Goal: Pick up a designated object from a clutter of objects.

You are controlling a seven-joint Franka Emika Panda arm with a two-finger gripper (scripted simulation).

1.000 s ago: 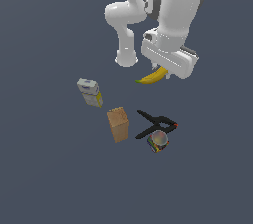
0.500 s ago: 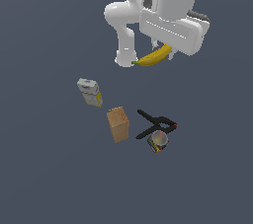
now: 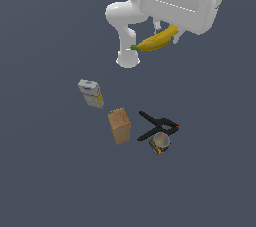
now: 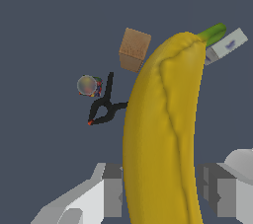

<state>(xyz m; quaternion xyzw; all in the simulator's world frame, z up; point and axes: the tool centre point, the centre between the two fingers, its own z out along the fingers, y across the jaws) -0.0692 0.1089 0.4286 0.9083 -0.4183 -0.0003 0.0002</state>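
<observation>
Hand pinching the yellow banana high above the desk, green stem toward the exterior view's left. Left below: grey-and-yellow box far left, tan box in the middle, black clamp right of it, touching the small multicoloured cube

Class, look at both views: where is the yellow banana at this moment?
The banana hangs in the gripper, high in the exterior view, well above the tan box and black clamp.

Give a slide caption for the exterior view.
Gripper holds the banana high above the tan box, clamp and cube.
</observation>
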